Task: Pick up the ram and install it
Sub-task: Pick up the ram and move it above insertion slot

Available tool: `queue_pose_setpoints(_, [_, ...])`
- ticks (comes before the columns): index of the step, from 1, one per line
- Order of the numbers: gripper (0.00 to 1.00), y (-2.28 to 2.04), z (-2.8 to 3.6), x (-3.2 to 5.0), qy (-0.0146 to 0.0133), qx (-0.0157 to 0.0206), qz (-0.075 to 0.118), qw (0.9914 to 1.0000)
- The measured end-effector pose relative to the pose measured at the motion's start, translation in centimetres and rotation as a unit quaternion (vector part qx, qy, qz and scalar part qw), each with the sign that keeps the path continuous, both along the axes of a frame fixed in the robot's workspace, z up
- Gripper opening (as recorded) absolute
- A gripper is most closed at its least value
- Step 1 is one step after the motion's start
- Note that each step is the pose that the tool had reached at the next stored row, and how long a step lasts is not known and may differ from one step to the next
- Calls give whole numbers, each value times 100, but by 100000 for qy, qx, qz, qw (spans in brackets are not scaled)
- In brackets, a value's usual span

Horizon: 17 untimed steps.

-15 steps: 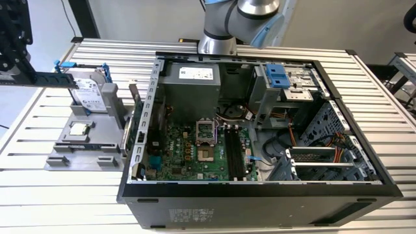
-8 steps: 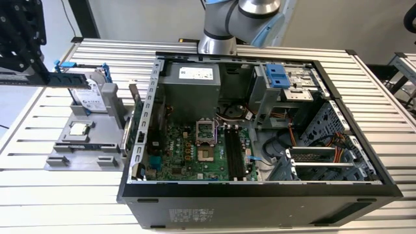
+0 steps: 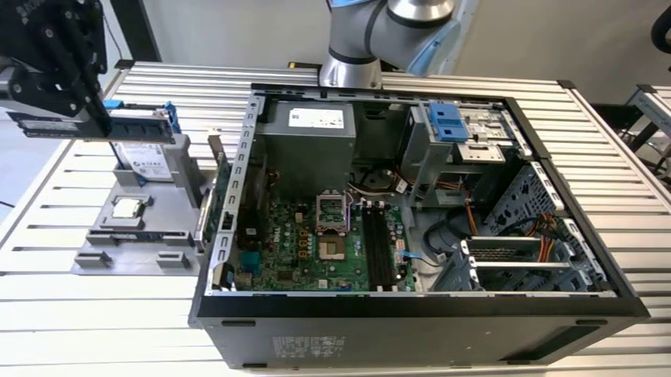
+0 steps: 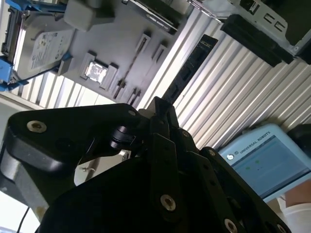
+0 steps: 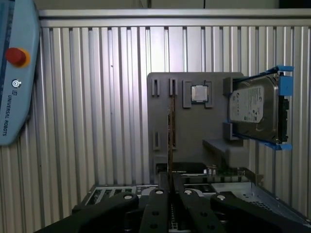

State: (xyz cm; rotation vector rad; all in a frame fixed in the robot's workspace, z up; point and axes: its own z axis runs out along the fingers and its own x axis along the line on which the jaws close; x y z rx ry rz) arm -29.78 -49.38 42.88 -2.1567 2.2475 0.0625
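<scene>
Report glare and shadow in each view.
First wrist view: glare patch on the ribbed table beside the grey tray; second wrist view: the tool, shut on the ram, looks near black; exterior view: the case interior has deep shadows in parts.

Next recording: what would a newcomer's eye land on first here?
The open computer case sits in the middle of the exterior view, its green board exposed. In the second wrist view the tool grips the ram, a dark stick, near a grey tray carrying a silver hard drive.
</scene>
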Motion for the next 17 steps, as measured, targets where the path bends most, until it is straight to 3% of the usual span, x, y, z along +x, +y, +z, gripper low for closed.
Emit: queue_pose_setpoints(17, [0, 0, 0, 482, 158, -3, 1, 100000])
